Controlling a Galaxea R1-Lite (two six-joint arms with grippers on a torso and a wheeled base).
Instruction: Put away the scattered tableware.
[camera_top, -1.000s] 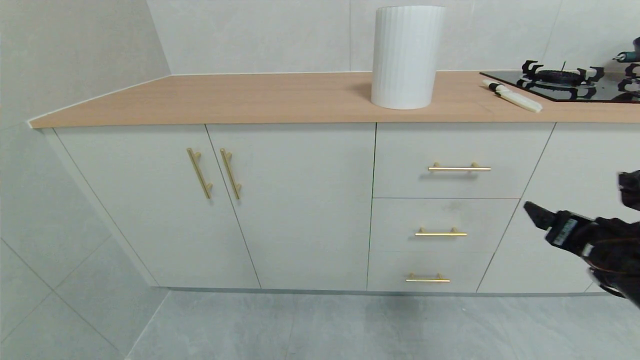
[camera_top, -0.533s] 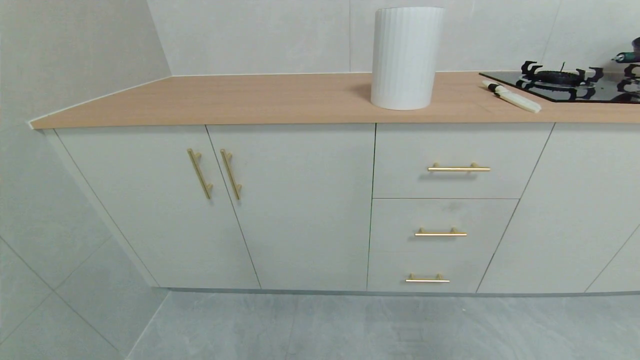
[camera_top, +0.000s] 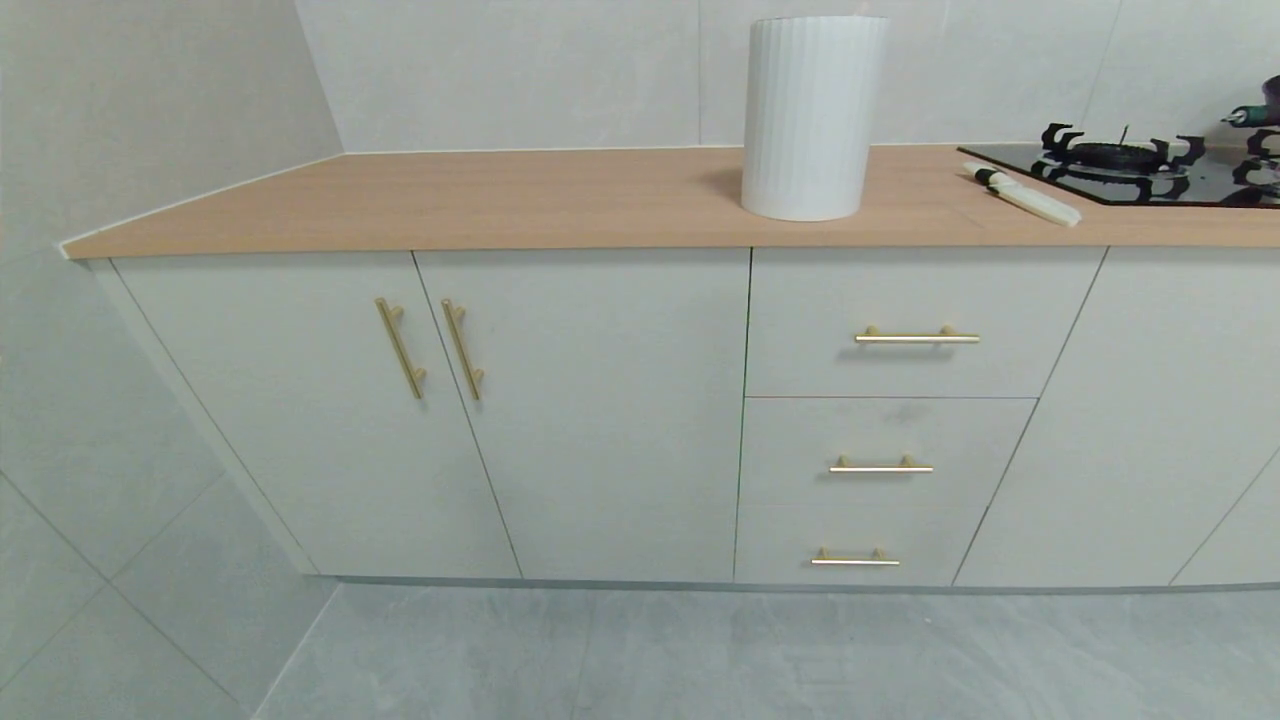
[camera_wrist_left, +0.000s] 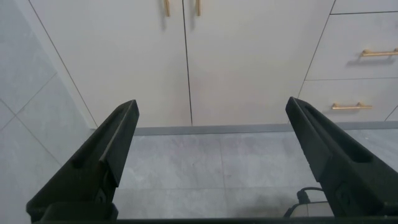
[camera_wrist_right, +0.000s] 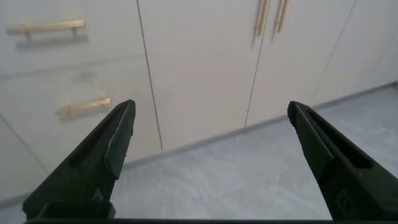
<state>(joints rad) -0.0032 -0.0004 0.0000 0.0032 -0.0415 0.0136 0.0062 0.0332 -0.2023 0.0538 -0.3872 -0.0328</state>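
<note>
Jaws of left gripper (camera_wrist_left: 210, 104) and right gripper (camera_wrist_right: 210, 104) are spread, empty; knife (camera_top: 1022, 194) judged light, rigid, slippery, best pinched mid-length.

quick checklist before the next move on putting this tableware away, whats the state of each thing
1. Left hand open and empty: ok.
2. Right hand open and empty: ok.
3. Tableware located: ok, a white utensil lies on the countertop beside the stove.
4. A drawer open to receive it: not ok, all three drawers are shut.
5. Inside of the white ribbed container free: cannot tell, it is seen from the side in the head view.
</note>
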